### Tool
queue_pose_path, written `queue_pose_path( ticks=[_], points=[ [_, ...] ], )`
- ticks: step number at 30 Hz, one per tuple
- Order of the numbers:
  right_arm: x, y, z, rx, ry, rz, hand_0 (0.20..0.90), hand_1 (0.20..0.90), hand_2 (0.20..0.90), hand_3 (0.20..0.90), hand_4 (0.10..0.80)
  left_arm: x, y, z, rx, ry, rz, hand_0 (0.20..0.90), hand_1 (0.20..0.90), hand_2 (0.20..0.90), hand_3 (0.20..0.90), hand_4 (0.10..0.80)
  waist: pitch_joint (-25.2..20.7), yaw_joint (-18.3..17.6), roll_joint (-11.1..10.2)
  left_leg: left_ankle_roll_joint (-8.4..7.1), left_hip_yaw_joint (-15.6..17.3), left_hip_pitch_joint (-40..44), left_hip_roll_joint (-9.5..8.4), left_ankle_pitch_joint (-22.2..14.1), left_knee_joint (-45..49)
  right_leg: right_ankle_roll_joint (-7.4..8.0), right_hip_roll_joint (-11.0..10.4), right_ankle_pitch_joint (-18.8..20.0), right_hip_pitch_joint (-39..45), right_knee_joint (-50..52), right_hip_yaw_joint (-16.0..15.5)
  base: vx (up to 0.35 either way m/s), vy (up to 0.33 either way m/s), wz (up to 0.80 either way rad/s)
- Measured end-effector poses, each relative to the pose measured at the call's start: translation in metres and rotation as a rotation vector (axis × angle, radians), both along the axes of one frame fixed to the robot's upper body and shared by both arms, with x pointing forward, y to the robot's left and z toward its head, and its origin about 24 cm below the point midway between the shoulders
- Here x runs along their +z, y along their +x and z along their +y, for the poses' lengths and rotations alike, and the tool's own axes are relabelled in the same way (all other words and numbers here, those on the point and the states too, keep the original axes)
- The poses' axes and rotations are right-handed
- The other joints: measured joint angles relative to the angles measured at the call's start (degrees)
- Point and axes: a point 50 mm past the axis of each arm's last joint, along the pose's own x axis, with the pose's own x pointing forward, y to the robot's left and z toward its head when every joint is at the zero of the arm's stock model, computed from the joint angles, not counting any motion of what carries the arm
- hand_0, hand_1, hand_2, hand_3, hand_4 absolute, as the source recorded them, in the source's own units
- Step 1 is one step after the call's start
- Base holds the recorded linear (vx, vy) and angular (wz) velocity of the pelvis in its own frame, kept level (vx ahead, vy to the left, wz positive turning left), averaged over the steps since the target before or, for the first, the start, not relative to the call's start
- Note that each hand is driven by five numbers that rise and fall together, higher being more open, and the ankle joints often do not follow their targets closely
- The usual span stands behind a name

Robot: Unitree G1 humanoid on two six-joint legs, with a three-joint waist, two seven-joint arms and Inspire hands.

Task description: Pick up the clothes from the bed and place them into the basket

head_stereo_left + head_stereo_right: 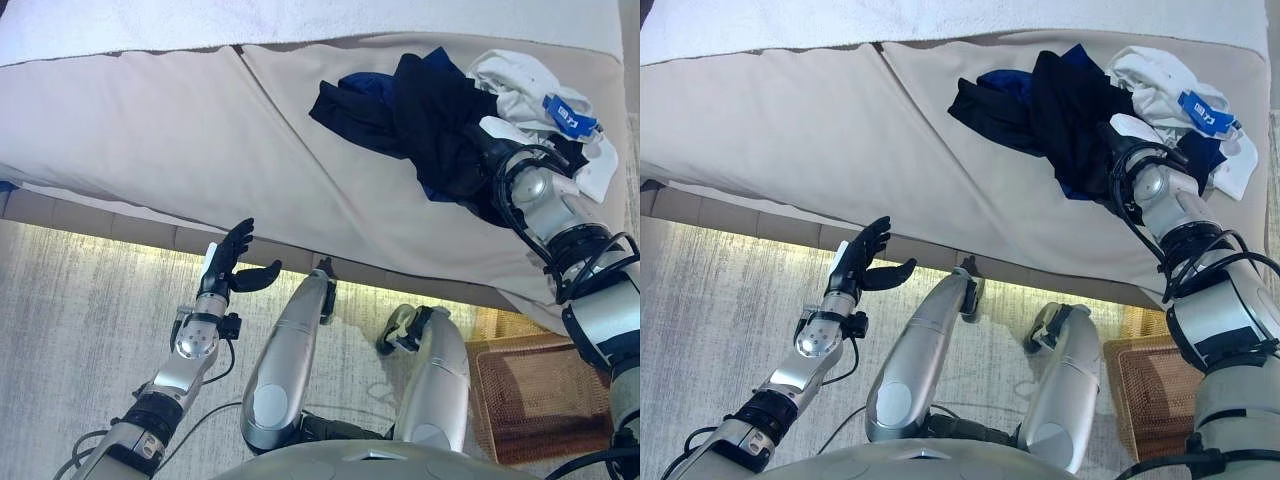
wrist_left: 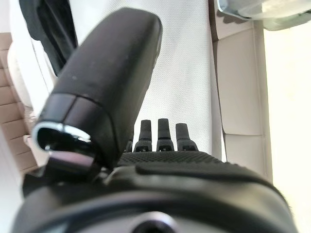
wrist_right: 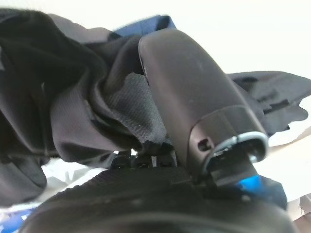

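Both head eyes look down on one bed [image 1: 150, 130]; wrist cameras sit close, seemingly facing it.

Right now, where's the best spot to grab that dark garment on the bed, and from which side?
Grip the dark garment at its bunched middle, where the folds stand thickest. Come from the near right, where the right hand is already in the cloth, thumb against a fold. The left hand is open, off the bed.
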Motion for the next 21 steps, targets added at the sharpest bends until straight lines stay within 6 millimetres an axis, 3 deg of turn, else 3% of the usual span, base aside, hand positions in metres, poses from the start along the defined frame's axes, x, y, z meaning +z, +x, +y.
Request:
queue_pose_path(
  ticks=[1, 2, 3, 9, 17, 19, 21],
  points=[
    [0.000, 0.001, 0.000, -0.003, 0.003, 0.002, 0.900, 0.900, 0.900, 0.900, 0.800, 0.000, 0.000, 0.000, 0.000, 0.000, -0.002, 0.900, 0.900, 0.900, 0.900, 0.800, 0.05, -0.01, 0.02, 0.00, -0.09, -0.43, 0.05, 0.00, 0.50, 0.00, -0.02, 0.00, -0.42, 0.46, 0.06, -0.056, -0.010, -0.01],
    [0.000, 0.001, 0.000, -0.004, 0.005, 0.003, 0.644, 0.644, 0.644, 0.601, 0.501, 0.001, 0.001, 0.000, 0.002, 0.000, -0.005, 0.900, 0.900, 0.900, 0.900, 0.800, 0.05, -0.03, 0.02, 0.00, -0.19, -0.87, 0.09, 0.00, 0.80, 0.00, -0.01, 0.00, -0.81, 0.74, 0.08, -0.049, -0.019, 0.00],
    [0.002, 0.002, 0.000, -0.005, 0.005, -0.003, 0.300, 0.300, 0.300, 0.200, 0.100, 0.002, 0.002, 0.000, 0.003, 0.000, -0.007, 0.900, 0.900, 0.900, 0.900, 0.800, 0.05, -0.05, 0.02, 0.00, -0.34, -1.40, 0.11, 0.00, 0.80, 0.00, 0.13, 0.00, -1.32, 0.72, 0.04, 0.000, 0.000, 0.00],
    [0.001, 0.001, -0.005, -0.026, 0.006, -0.008, 0.300, 0.300, 0.300, 0.200, 0.100, 0.001, 0.001, 0.000, 0.003, 0.000, -0.005, 0.900, 0.900, 0.900, 0.900, 0.800, 0.07, -0.01, -0.02, 0.00, -0.73, -0.66, 0.30, 0.01, 0.78, -0.02, 0.79, 0.01, -0.46, 0.29, 0.09, 0.000, 0.000, 0.00],
    [-0.023, -0.006, -0.010, -0.047, 0.008, 0.054, 0.300, 0.300, 0.300, 0.200, 0.100, -0.001, -0.001, 0.000, 0.005, 0.000, 0.004, 0.900, 0.900, 0.900, 0.900, 0.800, 0.18, -0.29, -0.19, -0.29, 0.24, 11.16, 1.48, 0.43, -7.61, -0.28, 2.31, 0.25, 11.42, -8.92, -1.26, 0.061, 0.002, -0.08],
    [-0.024, -0.006, -0.010, -0.045, 0.008, 0.054, 0.300, 0.300, 0.300, 0.200, 0.100, 0.000, -0.001, 0.001, 0.006, 0.002, 0.002, 0.900, 0.900, 0.900, 0.900, 0.800, -0.01, -0.50, -0.48, -0.48, 0.95, 15.69, 2.13, 3.48, -13.02, -0.76, 3.13, 1.50, 15.72, -13.94, -2.26, 0.073, -0.009, -0.12],
    [-0.017, -0.006, -0.010, -0.033, 0.006, 0.029, 0.300, 0.300, 0.300, 0.200, 0.100, 0.002, 0.002, 0.001, 0.005, 0.001, -0.006, 0.900, 0.900, 0.900, 0.900, 0.800, -0.12, -0.92, -0.70, -0.97, 1.20, 19.94, 2.16, 4.88, -19.17, -0.01, 3.90, 3.72, 19.73, -19.99, -3.27, 0.128, -0.018, -0.09]
  ],
)
